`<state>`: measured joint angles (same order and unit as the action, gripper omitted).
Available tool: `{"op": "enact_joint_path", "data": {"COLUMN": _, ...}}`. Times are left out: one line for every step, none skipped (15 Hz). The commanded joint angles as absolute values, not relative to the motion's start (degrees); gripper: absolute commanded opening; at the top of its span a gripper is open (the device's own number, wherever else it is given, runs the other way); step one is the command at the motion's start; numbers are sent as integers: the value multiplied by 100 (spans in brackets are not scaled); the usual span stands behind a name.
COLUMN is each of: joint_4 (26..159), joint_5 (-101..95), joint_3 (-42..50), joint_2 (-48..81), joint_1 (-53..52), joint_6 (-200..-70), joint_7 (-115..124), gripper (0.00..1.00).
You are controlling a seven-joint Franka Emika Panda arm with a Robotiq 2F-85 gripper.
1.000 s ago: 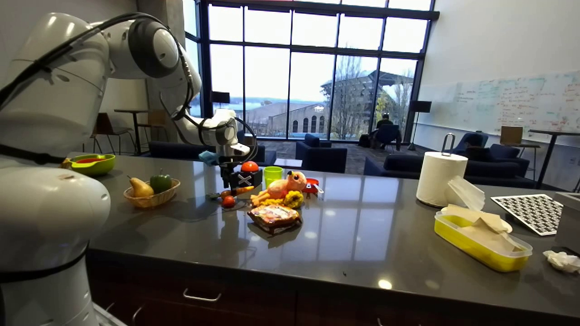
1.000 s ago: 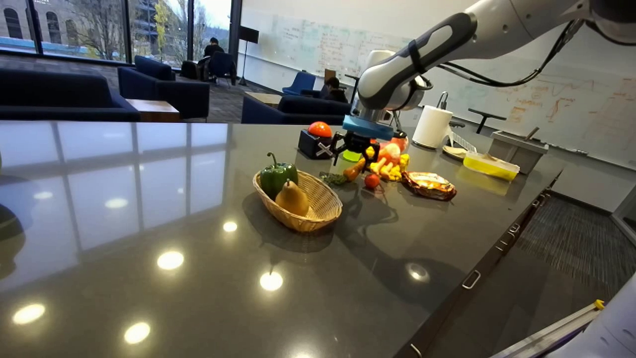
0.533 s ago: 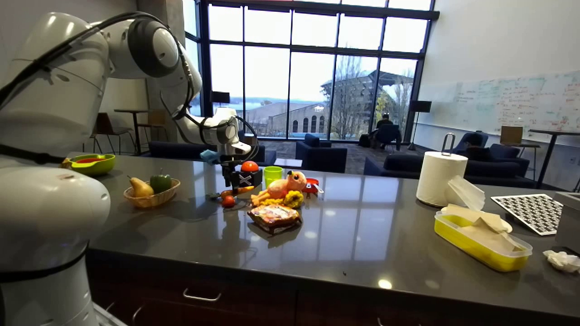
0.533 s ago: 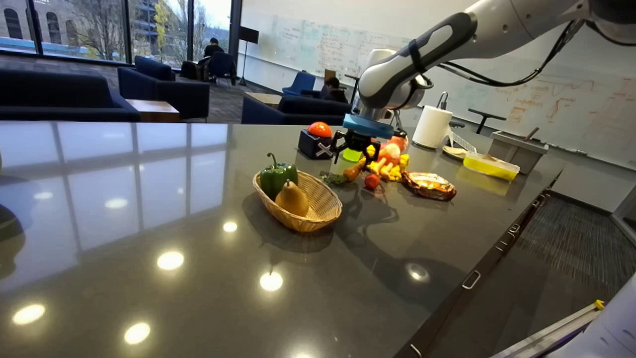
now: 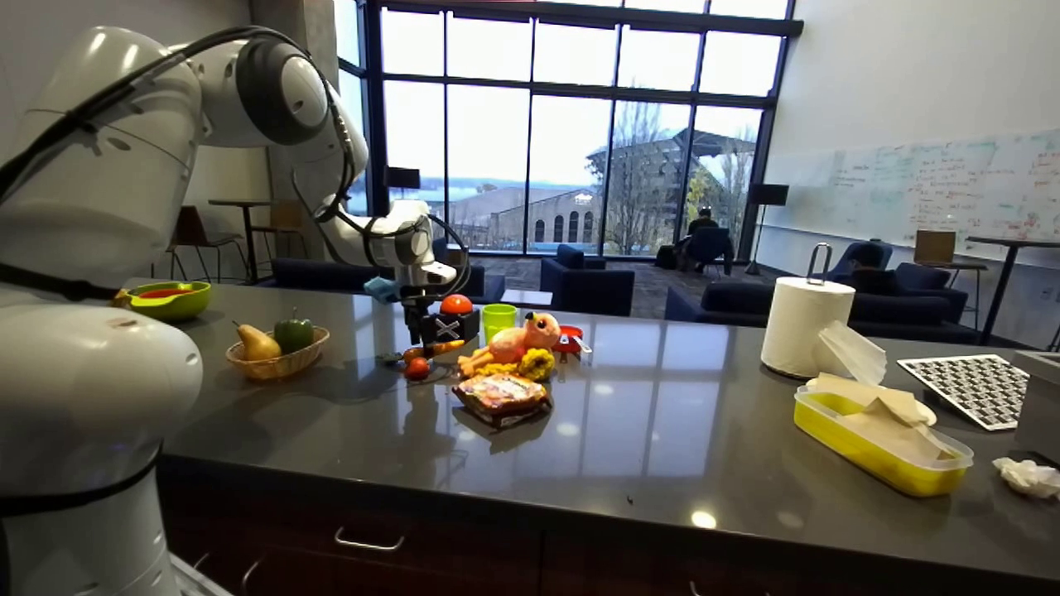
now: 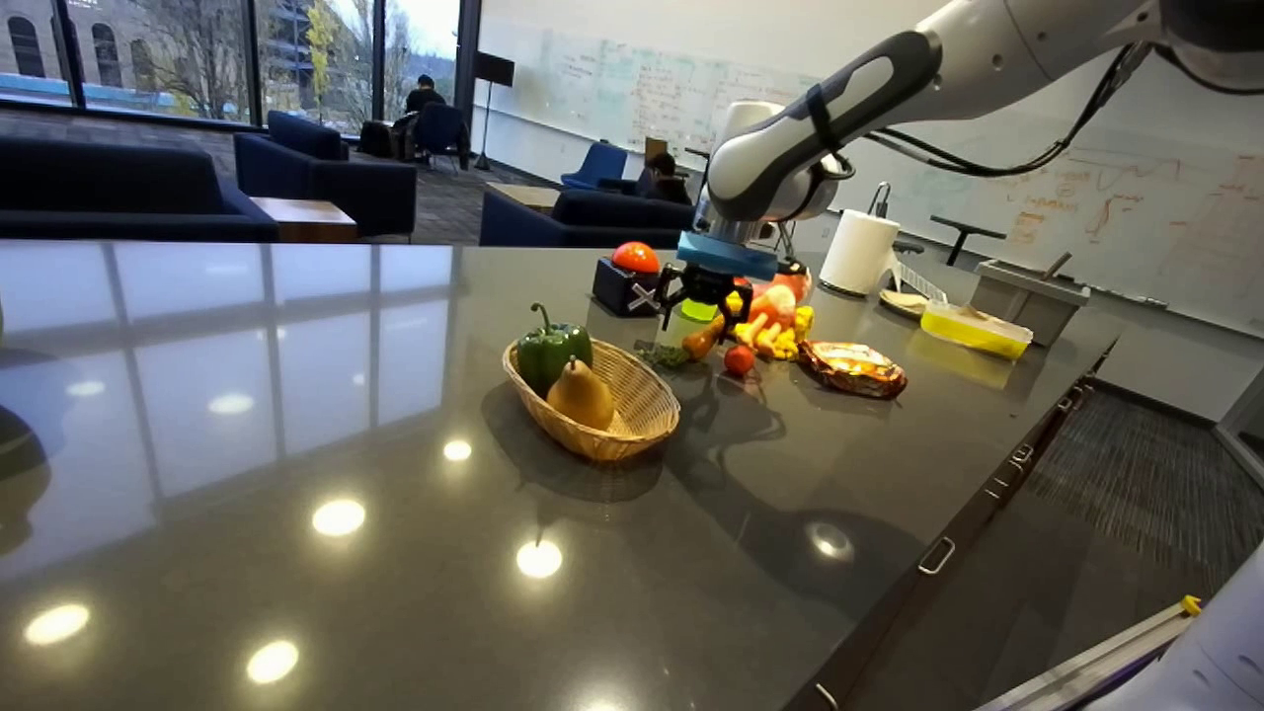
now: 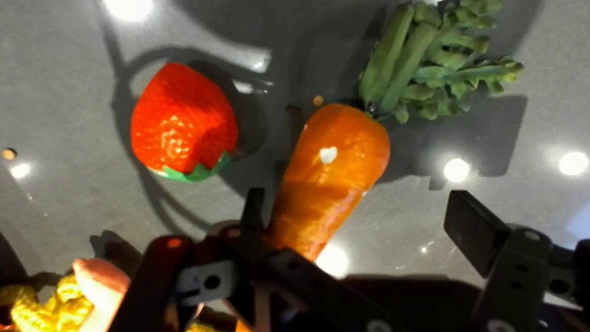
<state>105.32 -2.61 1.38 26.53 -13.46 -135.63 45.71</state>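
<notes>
- We see the gripper (image 7: pixel 357 207) pointing down over the grey counter (image 5: pixel 646 447), its jaws spread wide — with the carrot (image 7: pixel 325 184) lying loose below them.
- The orange carrot rests on the counter; in the wrist view its tapering end passes behind the finger (image 7: pixel 253 205) on the picture's left, and we cannot tell whether the two touch.
- We see its leafy green top (image 7: pixel 396 60) pointing away from the gripper, toward the upper right of that view.
- Near the carrot's thick end, but apart from it, we have a red strawberry (image 7: pixel 184 120) lying on the counter.
- In both exterior views we make out, near the gripper, a black box (image 6: pixel 620 288) with an orange dome (image 6: pixel 635 258) on top, a green cup (image 5: pixel 498 319) and a pink plush bird (image 5: pixel 517 338).
- Near the bird we spot a shiny packet (image 5: pixel 503 396).
- Farther off — in an oval wicker basket (image 6: pixel 632 440) — we see a pear (image 6: pixel 581 397) and a green bell pepper (image 6: pixel 553 355).
</notes>
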Motion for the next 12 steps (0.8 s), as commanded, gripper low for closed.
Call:
{"op": "enact_joint_path", "data": {"joint_4": 10404, "joint_5": -386, "joint_3": 205, "joint_2": 2768, "joint_1": -1413, "joint_6": -13432, "joint_7": 4732, "gripper": 74}}
{"op": "enact_joint_path", "data": {"joint_4": 10397, "joint_5": -397, "joint_3": 210, "joint_2": 2770, "joint_1": -1426, "joint_6": -13408, "joint_7": 4734, "gripper": 69}}
{"op": "enact_joint_path", "data": {"joint_4": 10398, "joint_5": -420, "joint_3": 221, "joint_2": 2763, "joint_1": -1445, "joint_6": -13400, "joint_7": 4743, "gripper": 61}}
{"op": "enact_joint_path", "data": {"joint_4": 10404, "joint_5": -451, "joint_3": 232, "joint_2": 2731, "joint_1": -1469, "joint_6": -13383, "joint_7": 4759, "gripper": 54}}
{"op": "enact_joint_path", "data": {"joint_4": 10411, "joint_5": -478, "joint_3": 232, "joint_2": 2696, "joint_1": -1488, "joint_6": -13359, "joint_7": 4767, "gripper": 45}}
{"op": "enact_joint_path", "data": {"joint_4": 10412, "joint_5": -537, "joint_3": 235, "joint_2": 2659, "joint_1": -1524, "joint_6": -13330, "joint_7": 4788, "gripper": 38}}
{"op": "enact_joint_path", "data": {"joint_4": 10411, "joint_5": -572, "joint_3": 218, "joint_2": 2616, "joint_1": -1551, "joint_6": -13286, "joint_7": 4786, "gripper": 31}}
{"op": "enact_joint_path", "data": {"joint_4": 10399, "joint_5": -630, "joint_3": 214, "joint_2": 2585, "joint_1": -1584, "joint_6": -13251, "joint_7": 4808, "gripper": 22}}
{"op": "enact_joint_path", "data": {"joint_4": 10399, "joint_5": -684, "joint_3": 201, "joint_2": 2545, "joint_1": -1619, "joint_6": -13218, "joint_7": 4818, "gripper": 16}}
{"op": "enact_joint_path", "data": {"joint_4": 10388, "joint_5": -723, "joint_3": 186, "joint_2": 2522, "joint_1": -1648, "joint_6": -13181, "joint_7": 4815, "gripper": 16}}
{"op": "enact_joint_path", "data": {"joint_4": 10384, "joint_5": -741, "joint_3": 160, "joint_2": 2486, "joint_1": -1667, "joint_6": -13138, "joint_7": 4797, "gripper": 16}}
{"op": "enact_joint_path", "data": {"joint_4": 10399, "joint_5": -736, "joint_3": 130, "joint_2": 2441, "joint_1": -1684, "joint_6": -13098, "joint_7": 4768, "gripper": 16}}
